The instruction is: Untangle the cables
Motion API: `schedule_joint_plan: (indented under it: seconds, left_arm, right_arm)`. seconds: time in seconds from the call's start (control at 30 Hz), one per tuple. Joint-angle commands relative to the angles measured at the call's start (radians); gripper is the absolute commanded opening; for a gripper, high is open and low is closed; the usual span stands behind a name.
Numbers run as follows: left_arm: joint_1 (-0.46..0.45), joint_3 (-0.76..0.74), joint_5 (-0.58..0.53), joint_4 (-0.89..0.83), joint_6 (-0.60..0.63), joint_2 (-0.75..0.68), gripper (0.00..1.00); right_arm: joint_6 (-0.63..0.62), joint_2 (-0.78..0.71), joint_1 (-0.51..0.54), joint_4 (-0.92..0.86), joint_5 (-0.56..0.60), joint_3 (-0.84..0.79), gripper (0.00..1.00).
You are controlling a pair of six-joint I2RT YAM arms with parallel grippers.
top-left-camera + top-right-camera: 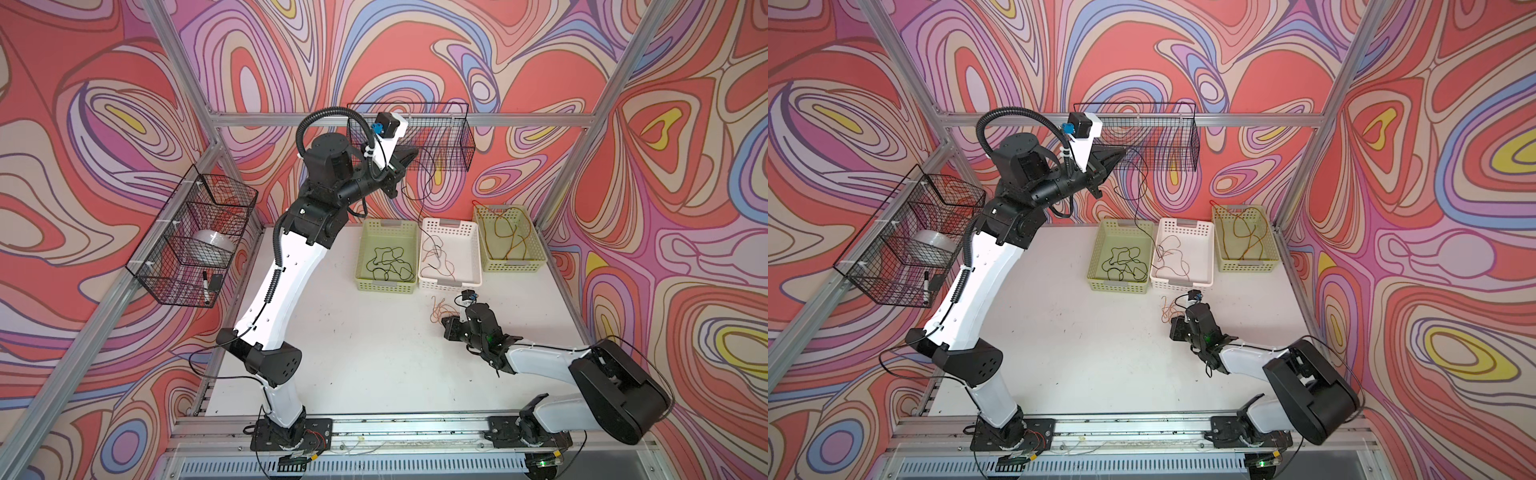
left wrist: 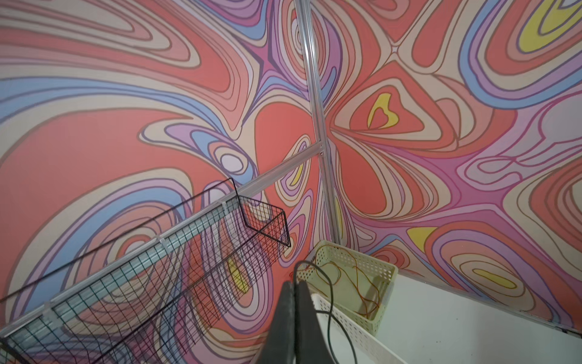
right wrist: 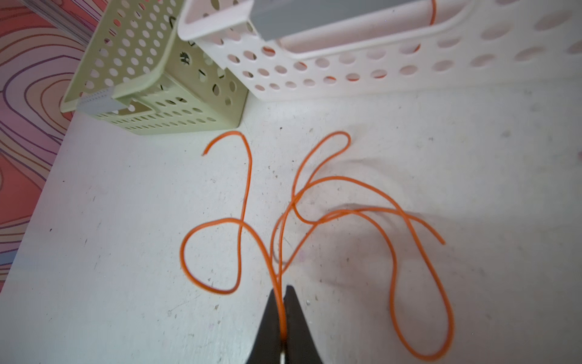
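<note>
From where I stood, the left gripper (image 2: 294, 285) was raised high beside the black wire basket (image 2: 267, 227) on the back wall, its fingers pressed together on a thin dark cable (image 2: 329, 302) that hung down toward the white bin (image 1: 473, 249). Low over the table (image 1: 353, 353), the right gripper (image 3: 282, 294) was pinched on an orange cable (image 3: 245, 189), whose loose loops lay on the tabletop just in front of the white bin and the green bin (image 1: 361, 257). Another dark cable (image 1: 388, 264) lay coiled in the green bin, a brown cable (image 1: 446, 266) in the white bin, and orange-brown cables (image 1: 513, 243) in the far-right bin (image 1: 536, 245).
</note>
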Motion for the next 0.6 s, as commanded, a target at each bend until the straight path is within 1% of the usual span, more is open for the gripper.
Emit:
schedule_joint_plan:
  seconds: [0.0,0.13,0.23,0.3,0.37,0.57]
  left_arm:
    - [0.019,-0.096,-0.027,0.016,0.019,0.041,0.00]
    - [0.030,-0.149,-0.067,0.013,0.067,0.099,0.00]
    - [0.038,-0.206,-0.080,0.025,0.071,0.130,0.00]
    - [0.051,-0.263,-0.076,0.050,0.048,0.144,0.00]
    - [0.061,-0.330,-0.087,0.097,0.036,0.156,0.00]
    - [0.073,-0.513,-0.186,0.144,0.035,0.170,0.00]
  right_arm:
    - [-0.040,-0.109,0.000,-0.103,0.050,0.022,0.00]
    - [-0.063,-0.213,0.000,-0.210,0.067,0.018,0.00]
    - [-0.066,-0.271,0.000,-0.261,0.080,0.013,0.00]
    - [-0.072,-0.303,-0.001,-0.282,0.087,0.021,0.00]
    - [-0.084,-0.329,0.000,-0.314,0.100,0.047,0.00]
    - [-0.149,-0.393,0.001,-0.401,0.109,0.164,0.00]
